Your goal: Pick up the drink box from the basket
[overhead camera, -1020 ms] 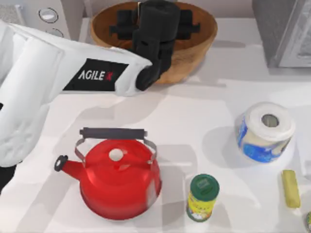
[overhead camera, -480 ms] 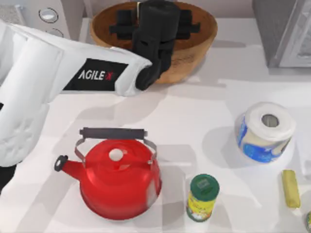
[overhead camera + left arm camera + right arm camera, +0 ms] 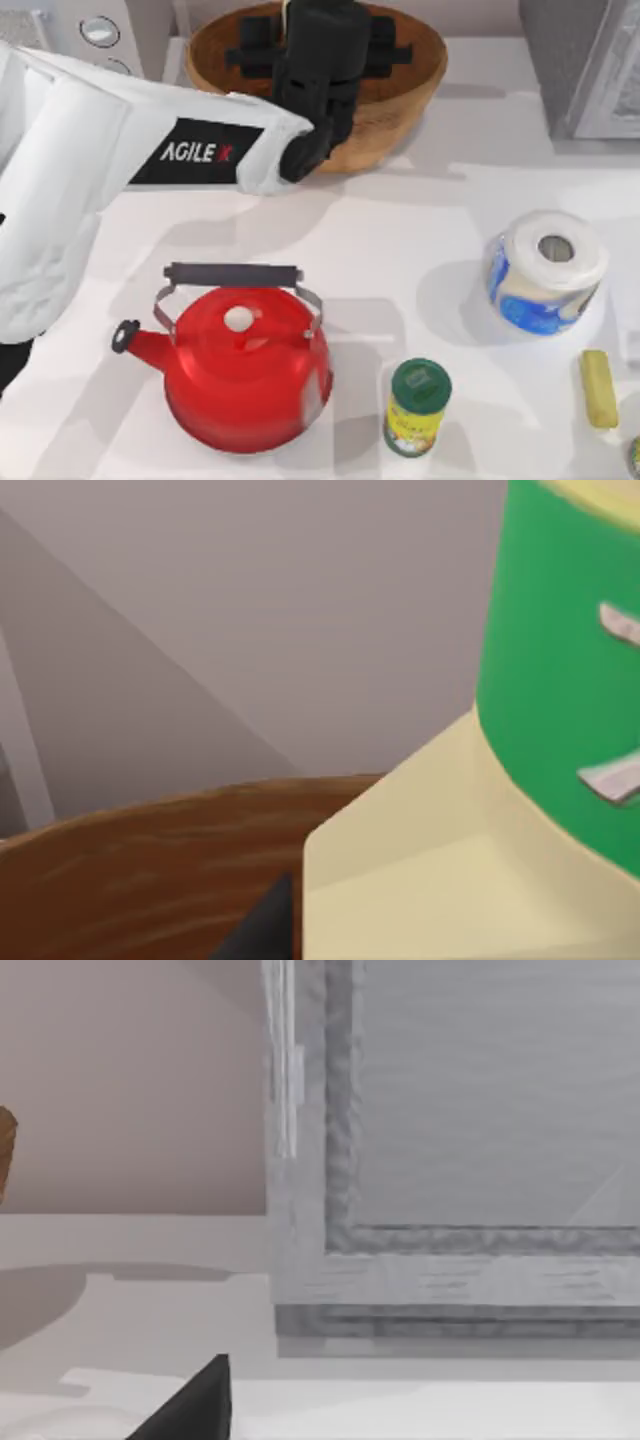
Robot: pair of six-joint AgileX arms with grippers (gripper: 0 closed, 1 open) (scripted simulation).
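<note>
So from the top view the left arm is reaching across from the left edge, and the left gripper [image 3: 318, 50] is hanging over the basket [image 3: 415, 95] at the top centre of the frame, its black wrist body covering most of the bowl's inside. The drink box is sitting under that black bulk there. The left wrist view is giving what the overhead isn't: the drink box [image 3: 480, 810] right up close at the lower right, pale yellow body with a green band, with the basket's brown rim [image 3: 140, 860] curving behind it. I honestly can't tell how far the fingers are spread or whether they're gripping anything. Lower in the top view, a red kettle [image 3: 240, 370], a green-lidded jar [image 3: 417, 405], a paper roll [image 3: 545, 270] and a yellow bar [image 3: 598, 388] are sitting on the white table [image 3: 400, 250]
</note>
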